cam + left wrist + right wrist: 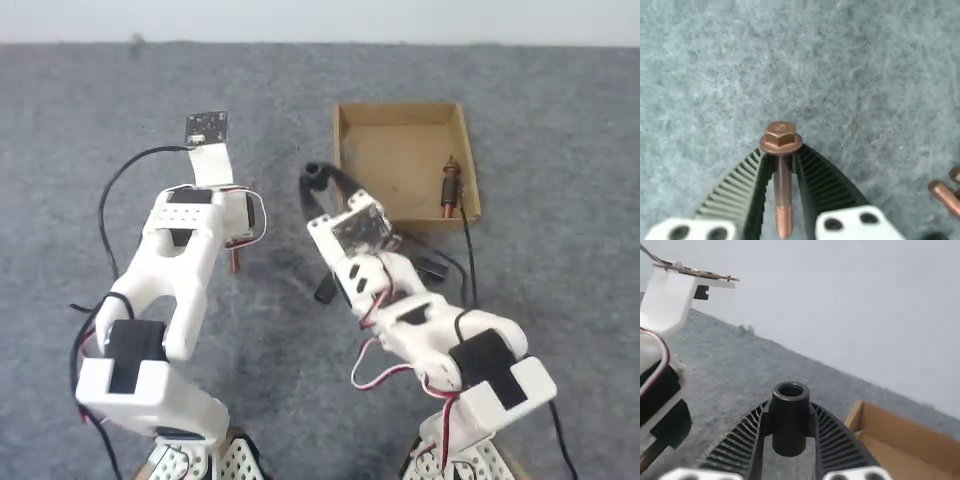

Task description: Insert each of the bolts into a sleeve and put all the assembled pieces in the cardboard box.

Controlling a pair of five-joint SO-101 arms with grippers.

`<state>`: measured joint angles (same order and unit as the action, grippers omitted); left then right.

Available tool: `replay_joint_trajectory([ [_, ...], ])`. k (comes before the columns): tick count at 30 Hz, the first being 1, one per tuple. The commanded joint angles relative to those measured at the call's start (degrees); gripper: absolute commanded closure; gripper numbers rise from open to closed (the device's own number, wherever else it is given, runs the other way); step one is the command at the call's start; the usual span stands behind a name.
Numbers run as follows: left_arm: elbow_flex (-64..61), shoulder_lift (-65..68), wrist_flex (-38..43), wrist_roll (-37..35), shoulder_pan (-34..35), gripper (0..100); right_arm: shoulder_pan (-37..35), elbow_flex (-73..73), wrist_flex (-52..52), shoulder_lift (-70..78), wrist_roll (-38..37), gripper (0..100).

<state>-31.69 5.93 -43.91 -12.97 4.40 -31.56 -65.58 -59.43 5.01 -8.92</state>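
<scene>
My left gripper point(782, 150) is shut on a copper bolt point(781, 137), gripping the shaft just under the hex head. In the high view that bolt point(235, 258) pokes out beneath the left arm, above the grey mat. My right gripper point(790, 412) is shut on a black sleeve point(790, 420) whose open bore faces up. In the high view the sleeve point(317, 178) sits just left of the cardboard box point(345, 150). One assembled bolt and sleeve point(450, 188) lies by the box's right wall.
A loose copper bolt point(944, 194) lies on the mat close to my left gripper. The box's rim point(890, 422) is near the sleeve in the right wrist view. Black cables trail over the mat around both arms. A pale wall stands behind the table.
</scene>
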Motion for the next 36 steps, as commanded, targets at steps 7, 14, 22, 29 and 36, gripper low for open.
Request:
replay_joint_trajectory([
  [7,-0.8,-4.4,3.6,0.6,0.1,99,-2.8,-12.5,-1.7,-15.5,11.2,99.2],
  [14,-0.8,-4.3,3.6,0.6,-0.1,99,-8.8,-21.8,-1.6,-23.1,11.3,99.2],
  [22,-0.7,-4.3,3.7,0.6,-0.2,99,-9.1,-29.2,-2.1,-26.8,11.3,99.2],
  [29,-0.7,-4.3,3.7,0.4,-0.2,99,-9.2,-29.9,0.0,-26.9,11.3,99.2],
  [36,-3.2,-4.3,11.6,0.4,-0.2,99,-9.4,-29.9,-0.4,-26.9,11.5,99.2],
])
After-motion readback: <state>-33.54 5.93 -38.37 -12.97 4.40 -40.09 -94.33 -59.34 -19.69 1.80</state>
